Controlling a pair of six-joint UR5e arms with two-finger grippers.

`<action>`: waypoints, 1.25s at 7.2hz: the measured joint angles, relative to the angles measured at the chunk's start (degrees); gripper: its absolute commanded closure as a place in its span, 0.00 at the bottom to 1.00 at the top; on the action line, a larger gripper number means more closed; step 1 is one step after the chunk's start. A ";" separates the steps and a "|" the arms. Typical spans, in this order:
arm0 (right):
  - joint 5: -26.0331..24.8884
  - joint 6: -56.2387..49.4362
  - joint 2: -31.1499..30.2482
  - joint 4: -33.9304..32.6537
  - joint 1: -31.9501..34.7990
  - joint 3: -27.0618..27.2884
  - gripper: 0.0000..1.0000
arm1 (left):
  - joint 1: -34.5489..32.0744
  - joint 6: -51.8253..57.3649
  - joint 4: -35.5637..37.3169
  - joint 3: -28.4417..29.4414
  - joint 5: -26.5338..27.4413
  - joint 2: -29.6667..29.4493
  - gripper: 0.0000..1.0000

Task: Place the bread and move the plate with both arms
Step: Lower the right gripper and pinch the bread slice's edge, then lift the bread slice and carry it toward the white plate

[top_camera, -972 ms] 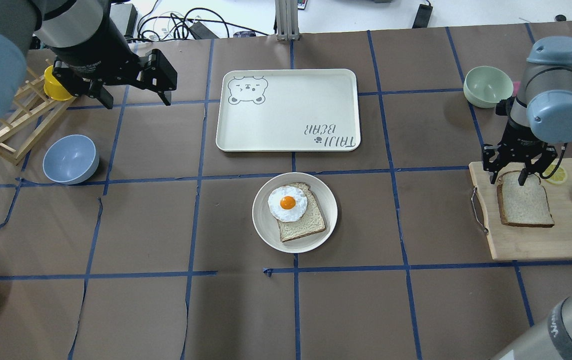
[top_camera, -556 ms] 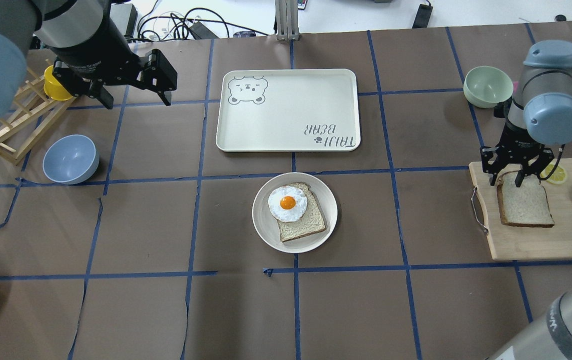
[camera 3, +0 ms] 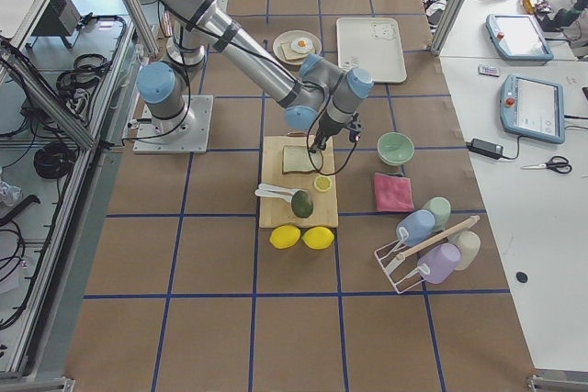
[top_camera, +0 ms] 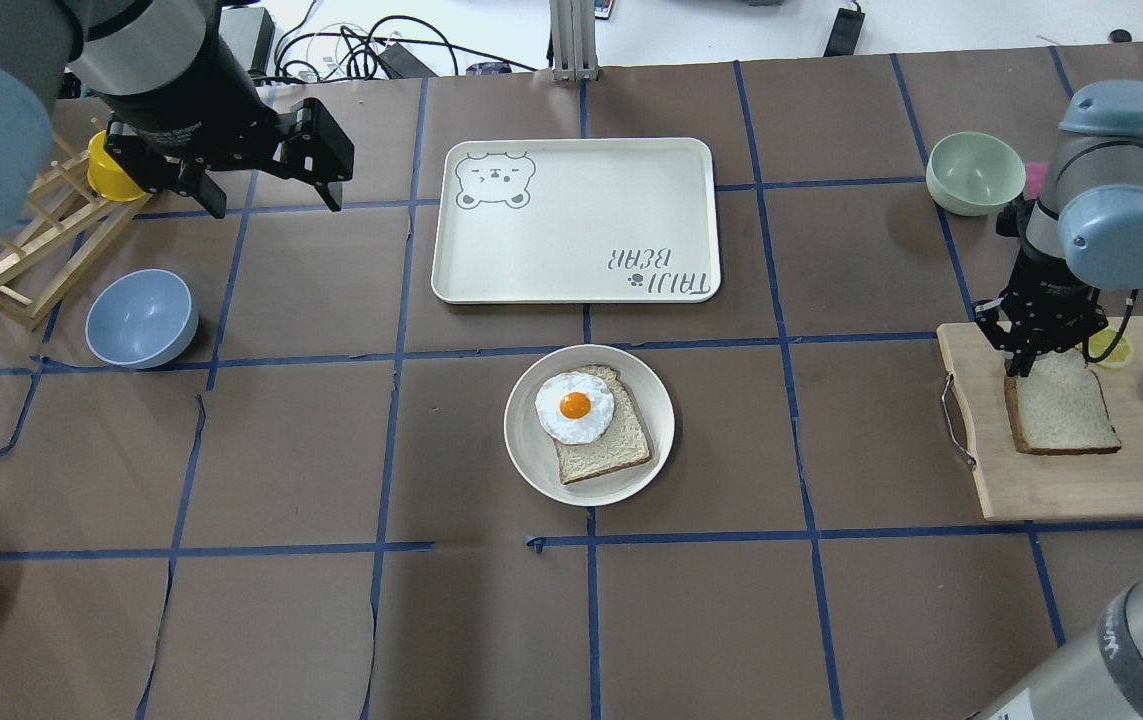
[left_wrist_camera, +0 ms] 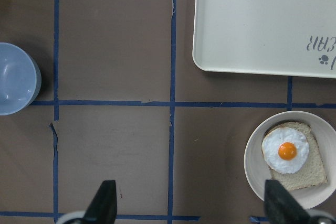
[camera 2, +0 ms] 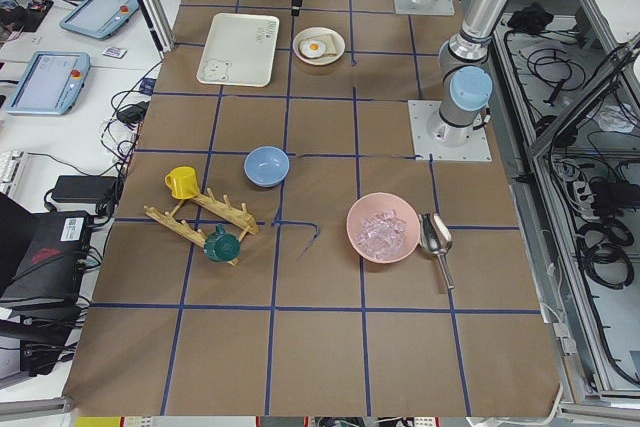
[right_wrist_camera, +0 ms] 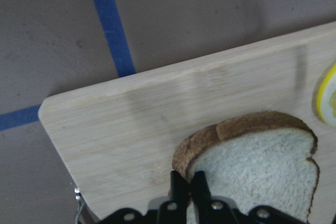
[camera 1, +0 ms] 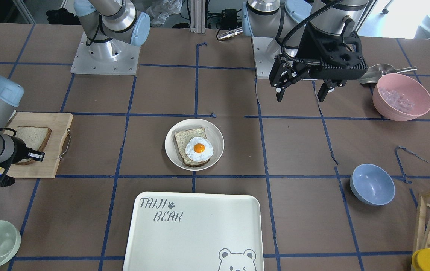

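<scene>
The bread lies on a wooden cutting board at the table's right. My right gripper is shut on the bread's far left crust corner. In the right wrist view its fingers pinch the crust of the bread. The plate stands mid-table and holds a slice with a fried egg. My left gripper is open and empty, high over the far left of the table. In the left wrist view the plate is at lower right.
A bear-print tray lies behind the plate. A pale green bowl stands far right, a blue bowl and a wooden rack at left. A lemon slice lies on the board. A pink bowl stands near the left arm.
My right gripper, open astride the bread's far edge before, has shut on its corner. The bread has shifted slightly to the right. The left arm has not moved.
</scene>
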 measured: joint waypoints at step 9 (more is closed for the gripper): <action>3.27 2.75 -5.20 20.80 2.11 -9.61 1.00 | 0.00 0.00 0.00 0.00 0.07 0.00 0.00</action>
